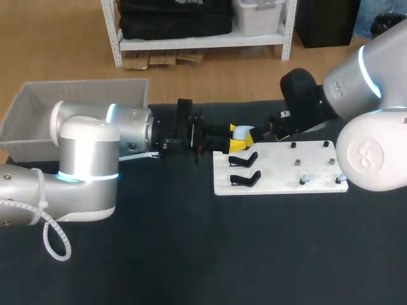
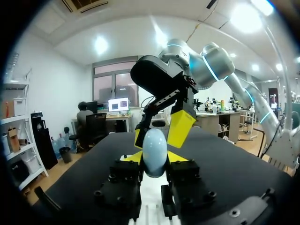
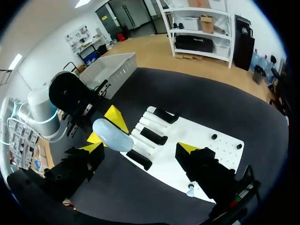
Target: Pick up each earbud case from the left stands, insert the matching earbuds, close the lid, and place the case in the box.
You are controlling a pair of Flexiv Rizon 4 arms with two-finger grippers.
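Observation:
A pale blue earbud case (image 1: 242, 131) hangs above the back left corner of the white stand board (image 1: 280, 184). My left gripper (image 1: 238, 138) is shut on it, and the left wrist view shows the case (image 2: 154, 152) upright between the two fingers, lid closed. My right gripper (image 1: 261, 135) stands wide open just beyond the case, its yellow tips on either side of it without touching (image 2: 159, 133). From the right wrist, the case (image 3: 112, 135) lies ahead of the left finger of the open right gripper (image 3: 140, 150). Small earbuds (image 1: 305, 180) sit on the board's right part.
Two black stands (image 1: 244, 159) on the board's left part hold nothing. The grey box (image 1: 38, 108) stands at the back left of the table. Short pegs (image 3: 214, 137) stick up from the board's right half. Dark tabletop lies in front of the board.

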